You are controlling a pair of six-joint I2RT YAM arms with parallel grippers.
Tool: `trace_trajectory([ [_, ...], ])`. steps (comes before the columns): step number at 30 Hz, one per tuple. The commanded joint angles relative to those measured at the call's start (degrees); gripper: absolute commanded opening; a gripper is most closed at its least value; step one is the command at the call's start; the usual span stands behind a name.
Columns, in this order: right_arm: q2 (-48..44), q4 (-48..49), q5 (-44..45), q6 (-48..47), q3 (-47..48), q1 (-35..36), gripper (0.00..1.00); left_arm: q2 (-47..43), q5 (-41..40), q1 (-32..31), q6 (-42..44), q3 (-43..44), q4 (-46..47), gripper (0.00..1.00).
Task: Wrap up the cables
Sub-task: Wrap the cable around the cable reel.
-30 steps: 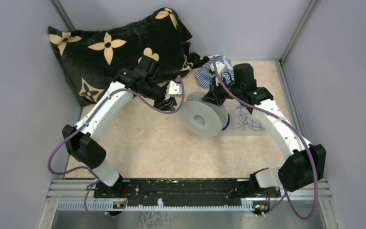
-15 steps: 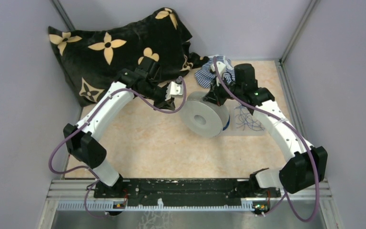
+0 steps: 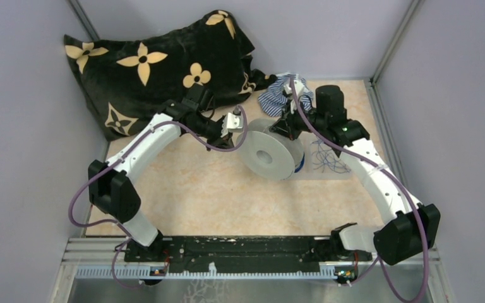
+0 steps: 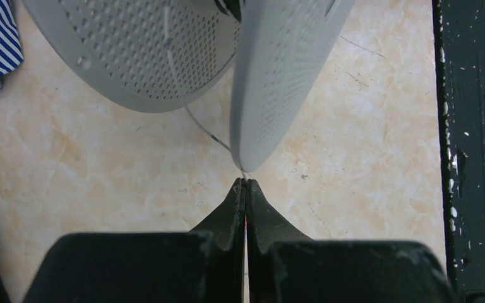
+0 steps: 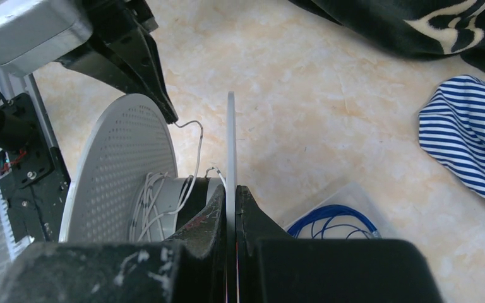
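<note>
A pale perforated spool (image 3: pixel 268 156) is held up above the table. My right gripper (image 5: pixel 231 189) is shut on the thin rim of its far flange (image 5: pixel 230 139). Whitish cable (image 5: pixel 158 199) is wound loosely on the spool's core, and one strand (image 5: pixel 192 126) runs up to my left gripper's fingertip (image 5: pixel 172 117). In the left wrist view my left gripper (image 4: pixel 245 183) is shut on that whitish cable (image 4: pixel 202 129), just below the flange edge (image 4: pixel 278 76). A dark blue cable tangle (image 3: pixel 326 158) lies right of the spool, seen as a blue coil (image 5: pixel 335 221) in the right wrist view.
A black flowered cushion (image 3: pixel 158 63) fills the back left. A blue-striped cloth (image 3: pixel 281 91) lies behind the spool. A clear tray (image 3: pixel 336 174) holds the blue tangle. Grey walls enclose three sides, and a black rail (image 3: pixel 240 246) runs along the near edge.
My left gripper has closed onto the whitish cable and moved slightly down. The right arm shifted a little while keeping its grip on the flange.
</note>
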Motion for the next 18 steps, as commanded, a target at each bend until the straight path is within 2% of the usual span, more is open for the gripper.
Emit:
trace_trajectory([
  [1,-3.8,8.4,-3.1,4.1,-0.1,-0.9,0.00,-3.2,6.5,1.4,-5.2,-4.7,9.2,0.00],
  [6,-3.4,11.1,-6.3,8.8,0.9,-3.2,0.00,-5.4,10.3,2.3,-12.8,-10.1,21.7,0.00],
  [18,-1.5,20.9,-9.1,22.0,1.7,-6.0,0.00,-4.8,20.0,2.9,-29.4,-15.4,39.0,0.00],
])
